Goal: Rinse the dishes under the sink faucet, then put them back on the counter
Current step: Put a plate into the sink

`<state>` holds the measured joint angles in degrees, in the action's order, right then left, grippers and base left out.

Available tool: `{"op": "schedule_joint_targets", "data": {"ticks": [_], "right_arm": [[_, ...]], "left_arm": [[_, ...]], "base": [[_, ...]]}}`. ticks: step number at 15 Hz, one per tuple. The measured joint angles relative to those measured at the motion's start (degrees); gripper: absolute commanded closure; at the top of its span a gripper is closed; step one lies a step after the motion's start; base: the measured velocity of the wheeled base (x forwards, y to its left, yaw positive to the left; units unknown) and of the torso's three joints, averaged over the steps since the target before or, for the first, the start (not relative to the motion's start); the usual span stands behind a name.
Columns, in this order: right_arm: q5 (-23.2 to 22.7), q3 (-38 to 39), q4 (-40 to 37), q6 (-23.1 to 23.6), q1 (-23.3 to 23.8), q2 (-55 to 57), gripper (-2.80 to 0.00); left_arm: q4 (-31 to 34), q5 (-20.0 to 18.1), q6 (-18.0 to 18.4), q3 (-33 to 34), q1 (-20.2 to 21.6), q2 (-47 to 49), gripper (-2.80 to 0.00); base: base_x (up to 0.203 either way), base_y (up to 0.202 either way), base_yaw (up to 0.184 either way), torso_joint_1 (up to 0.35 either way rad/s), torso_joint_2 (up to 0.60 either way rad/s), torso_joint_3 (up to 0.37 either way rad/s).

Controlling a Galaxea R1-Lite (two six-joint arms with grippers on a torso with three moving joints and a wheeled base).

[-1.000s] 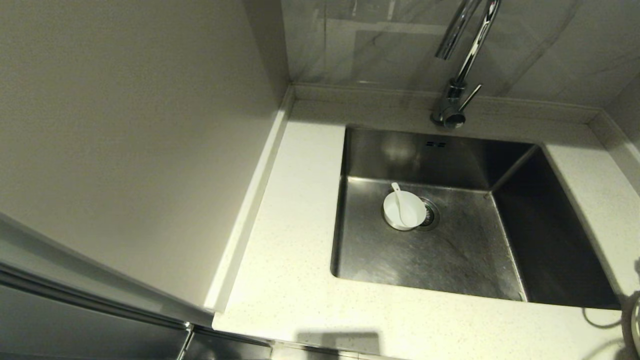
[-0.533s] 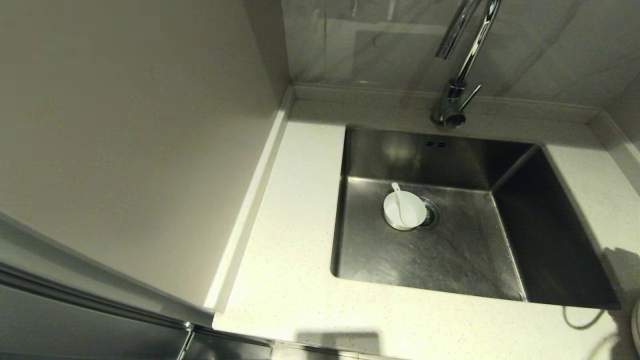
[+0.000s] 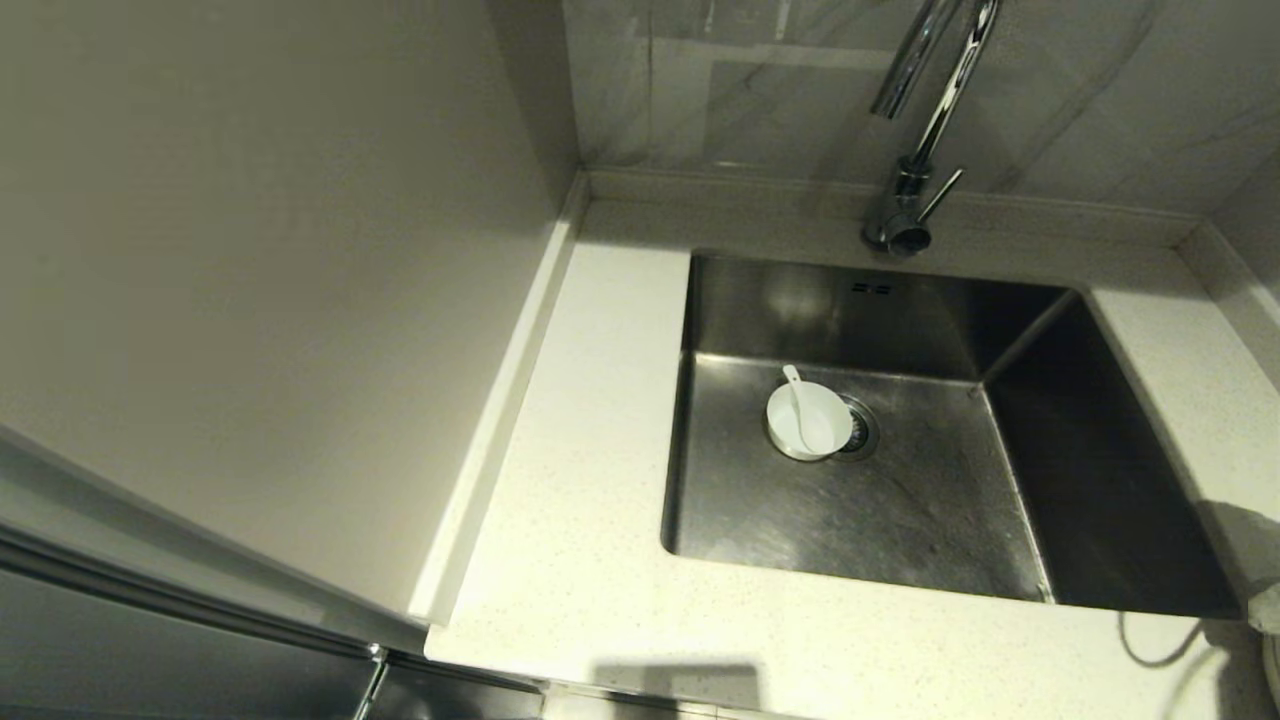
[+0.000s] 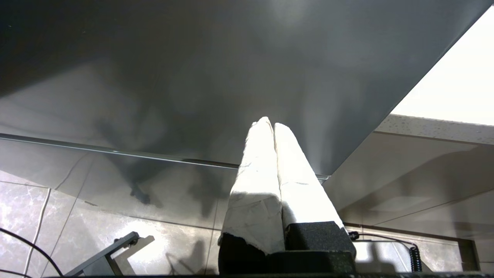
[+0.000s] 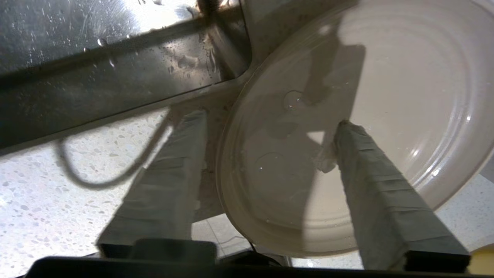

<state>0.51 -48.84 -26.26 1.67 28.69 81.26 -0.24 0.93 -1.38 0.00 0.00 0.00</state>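
Pale speckled stone forms the bench around a deep steel sink, with a plain wall on the left and marbled tile behind. From the head view, the chrome faucet rises at the back edge, its spout reaching over the basin. A small white bowl sits on the sink floor, partly over the drain strainer, and a white spoon lies in the bowl with its handle pointing toward the back wall. At the far right edge, near the sink's front corner, only a pale sliver and a shadow show, probably the right arm.

The left wrist view shows the left pincer with its wrapped fingers pressed together, holding nothing, parked low before a dark cabinet front with floor tiles beneath.

The right wrist view shows the right pincer with its fingers spread apart, astride the rim of the cream plate: one finger over the bench just beside the rim, the other over the plate's inside. The plate lies by the sink's corner; whether either finger touches it cannot be told.
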Motion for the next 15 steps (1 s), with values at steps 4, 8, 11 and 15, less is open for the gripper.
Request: {"op": "schedule_joint_targets", "data": {"ticks": [4, 8, 11, 15], "right_arm": [[0.1, -0.1, 2.2, -0.2, -1.9, 1.4, -2.80], [1.6, -0.5, 3.6, -0.4, -2.0, 3.2, -2.80], [2.8, -0.6, 3.7, -0.5, -1.9, 4.1, -2.80], [3.3, -0.7, 3.7, -0.5, -1.8, 4.7, -2.80]], "left_arm": [[0.0, 0.0, 0.0, 0.0, 0.0, 0.0, 0.00], [0.0, 0.0, 0.0, 0.0, 0.0, 0.0, 0.00], [0.0, 0.0, 0.0, 0.0, 0.0, 0.0, 0.00], [0.0, 0.0, 0.0, 0.0, 0.0, 0.0, 0.00]], "base": [[0.000, 0.000, 0.000, 0.000, 0.00, 0.000], [0.000, 0.000, 0.000, 0.000, 0.00, 0.000], [0.000, 0.000, 0.000, 0.000, 0.00, 0.000], [0.000, 0.000, 0.000, 0.000, 0.00, 0.000]]}}
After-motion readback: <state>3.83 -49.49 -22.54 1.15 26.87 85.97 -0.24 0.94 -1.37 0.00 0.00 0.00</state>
